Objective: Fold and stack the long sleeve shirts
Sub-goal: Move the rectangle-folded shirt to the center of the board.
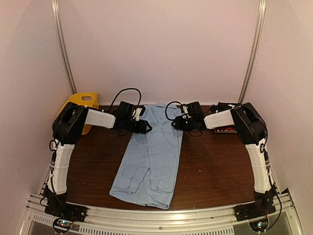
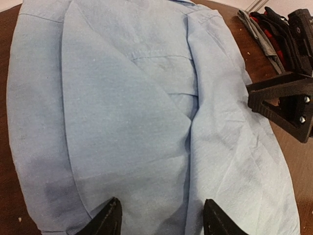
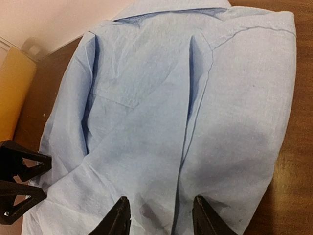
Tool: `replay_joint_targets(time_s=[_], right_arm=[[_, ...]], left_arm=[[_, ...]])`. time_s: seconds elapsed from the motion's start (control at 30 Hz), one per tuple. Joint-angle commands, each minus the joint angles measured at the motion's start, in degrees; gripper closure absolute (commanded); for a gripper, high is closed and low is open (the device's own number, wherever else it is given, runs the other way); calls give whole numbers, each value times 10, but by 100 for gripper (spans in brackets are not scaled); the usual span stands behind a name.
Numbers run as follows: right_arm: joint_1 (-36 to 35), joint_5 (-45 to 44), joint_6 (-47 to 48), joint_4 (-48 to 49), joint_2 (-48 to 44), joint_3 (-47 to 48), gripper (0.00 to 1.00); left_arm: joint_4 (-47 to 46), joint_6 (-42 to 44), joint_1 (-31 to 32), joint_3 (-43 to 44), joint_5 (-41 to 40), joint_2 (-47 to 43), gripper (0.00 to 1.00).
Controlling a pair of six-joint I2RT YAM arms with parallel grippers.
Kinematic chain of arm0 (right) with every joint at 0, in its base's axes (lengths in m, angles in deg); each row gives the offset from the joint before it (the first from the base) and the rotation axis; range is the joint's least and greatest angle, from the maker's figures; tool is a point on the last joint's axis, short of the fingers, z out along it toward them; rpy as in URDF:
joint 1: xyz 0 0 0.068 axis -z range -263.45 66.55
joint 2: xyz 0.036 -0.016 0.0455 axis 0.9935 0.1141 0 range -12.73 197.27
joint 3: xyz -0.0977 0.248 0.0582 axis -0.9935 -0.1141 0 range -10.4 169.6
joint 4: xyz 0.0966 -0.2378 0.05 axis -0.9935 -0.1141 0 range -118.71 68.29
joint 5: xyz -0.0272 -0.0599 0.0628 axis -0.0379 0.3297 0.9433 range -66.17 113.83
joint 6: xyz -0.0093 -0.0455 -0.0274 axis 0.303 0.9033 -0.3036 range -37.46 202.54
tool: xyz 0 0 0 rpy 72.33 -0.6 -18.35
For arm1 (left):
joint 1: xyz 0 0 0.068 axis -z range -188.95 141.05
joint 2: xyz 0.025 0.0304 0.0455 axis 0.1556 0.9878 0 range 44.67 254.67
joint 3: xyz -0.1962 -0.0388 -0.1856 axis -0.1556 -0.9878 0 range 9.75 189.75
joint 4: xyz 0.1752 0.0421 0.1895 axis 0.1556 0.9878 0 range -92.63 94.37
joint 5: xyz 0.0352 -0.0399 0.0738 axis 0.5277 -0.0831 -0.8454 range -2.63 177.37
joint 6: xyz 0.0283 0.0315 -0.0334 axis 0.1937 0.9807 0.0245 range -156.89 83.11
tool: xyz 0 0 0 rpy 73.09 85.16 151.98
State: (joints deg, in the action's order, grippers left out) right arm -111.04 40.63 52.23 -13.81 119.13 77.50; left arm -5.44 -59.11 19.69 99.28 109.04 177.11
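Note:
A light blue long sleeve shirt lies flat on the dark wood table, collar at the far end, both sleeves folded in over the body into a long narrow strip. My left gripper hovers over the shirt's upper left part. In the left wrist view its jaws stand open, with smooth cloth below them. My right gripper is over the upper right part, open too, with nothing pinched. A heap of dark and red-edged shirts lies at the back right.
A yellow plastic basket stands at the back left corner, also seen in the right wrist view. The dark heap sits behind my right arm. Each wrist view shows the other gripper's fingers at the shirt's edge.

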Motion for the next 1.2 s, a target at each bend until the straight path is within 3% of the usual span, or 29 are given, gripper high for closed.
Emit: replay_joint_targets(time_s=[0.0, 0.2, 0.47, 0.8, 0.93, 1.07, 1.17], right_arm=[[10, 26, 39, -66, 40, 58, 55], [17, 31, 62, -106, 63, 109, 55], [38, 35, 88, -192, 118, 217, 55], [63, 50, 160, -299, 185, 410, 52], [64, 11, 202, -285, 96, 330, 41], [59, -18, 226, -194, -47, 133, 17], [45, -66, 244, -151, -156, 1, 5]], left_arm=[[25, -8, -2, -3, 11, 10, 42], [20, -11, -2, -25, -7, -23, 41], [-5, -4, -3, -109, -44, -138, 36], [-30, 1, 7, -310, -48, -299, 36], [-54, 19, 30, -391, -72, -372, 34], [-82, 18, 42, -462, -122, -460, 28], [-87, 6, 43, -505, -146, -517, 23]])
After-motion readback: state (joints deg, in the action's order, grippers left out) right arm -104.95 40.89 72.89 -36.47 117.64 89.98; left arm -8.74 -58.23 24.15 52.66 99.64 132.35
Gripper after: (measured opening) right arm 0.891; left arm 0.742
